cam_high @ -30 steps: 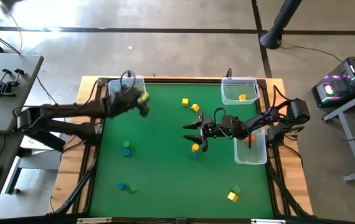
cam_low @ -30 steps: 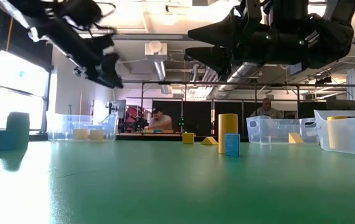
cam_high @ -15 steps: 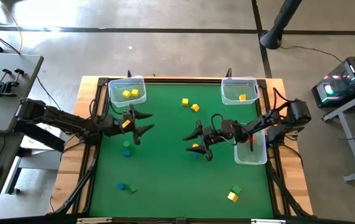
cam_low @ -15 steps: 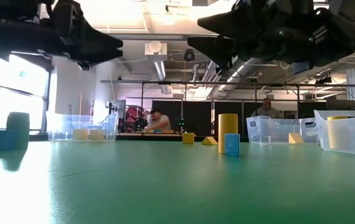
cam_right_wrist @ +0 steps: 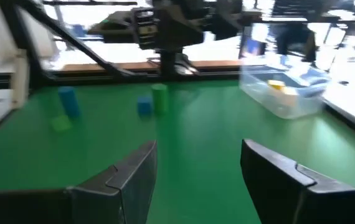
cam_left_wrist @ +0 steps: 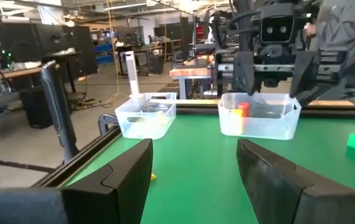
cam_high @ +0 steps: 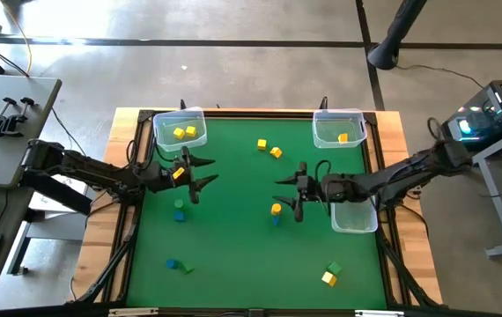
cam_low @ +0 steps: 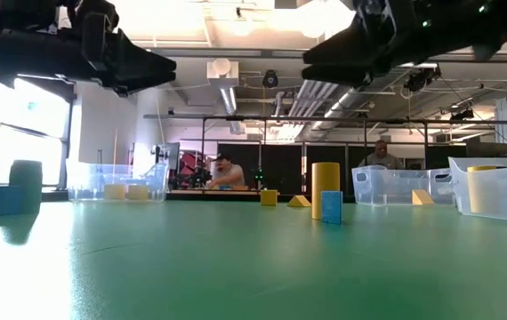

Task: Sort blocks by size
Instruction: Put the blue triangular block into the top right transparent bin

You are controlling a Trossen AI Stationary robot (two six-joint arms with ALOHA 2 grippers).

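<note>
The blocks lie scattered on the green mat. A yellow block [cam_high: 276, 209] stands beside a blue one [cam_high: 275, 219] at mid-table. A green block [cam_high: 179, 203] and a blue one [cam_high: 179, 215] lie left of centre. Two yellow blocks [cam_high: 269, 148] lie toward the far edge. My left gripper [cam_high: 205, 173] hovers open and empty above the mat, near the green and blue pair. My right gripper [cam_high: 288, 195] hovers open and empty just right of the yellow block. The wrist views show the open fingers of my left gripper [cam_left_wrist: 193, 180] and of my right gripper [cam_right_wrist: 199, 180].
A clear bin [cam_high: 179, 130] at the far left holds two yellow blocks. A bin [cam_high: 338, 128] at the far right holds one yellow block. A third bin [cam_high: 354, 216] stands along the right edge. Blue and green blocks [cam_high: 179, 264] and a yellow-green pair [cam_high: 330, 273] lie near the front.
My left gripper has drawn back from over the far left bin toward the near edge, out over the mat, and then kept still. Two yellow blocks now show in that bin. My right gripper has shifted toward the table's right edge, its arm stretched out farther to the right.
</note>
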